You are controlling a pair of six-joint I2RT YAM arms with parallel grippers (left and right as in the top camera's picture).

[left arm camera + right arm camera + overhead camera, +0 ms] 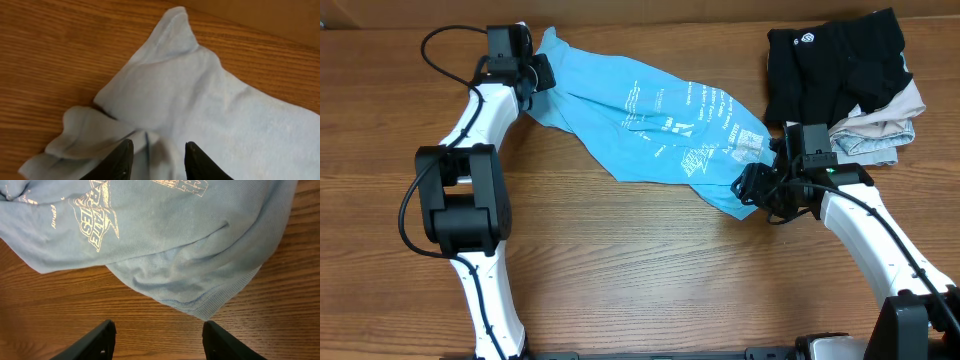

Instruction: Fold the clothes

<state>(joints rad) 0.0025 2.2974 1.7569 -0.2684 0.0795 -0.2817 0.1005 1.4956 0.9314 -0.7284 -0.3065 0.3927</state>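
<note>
- The shirt [650,120] lies in a long rumpled slant across the counter [640,270], white print up, with one end by each arm. I'd say that layout suits tugging it flat before any fold.
- The left fingers [120,162] sit at the far-left end, parted only a little and hovering above a bunched bit of cloth. As far as I can see they are not clamped on it. That corner looks like a sleeve or a hem, a sensible place to take hold.
- The right fingers [100,337] are spread wide over bare wood and hold nothing. They stop just short of the ribbed edge at the shirt's other end and seem lined up to close in on it.
- The black garment [830,55] and the beige pile [885,125] sit at the far right, just beside the shirt's end but not on it.
</note>
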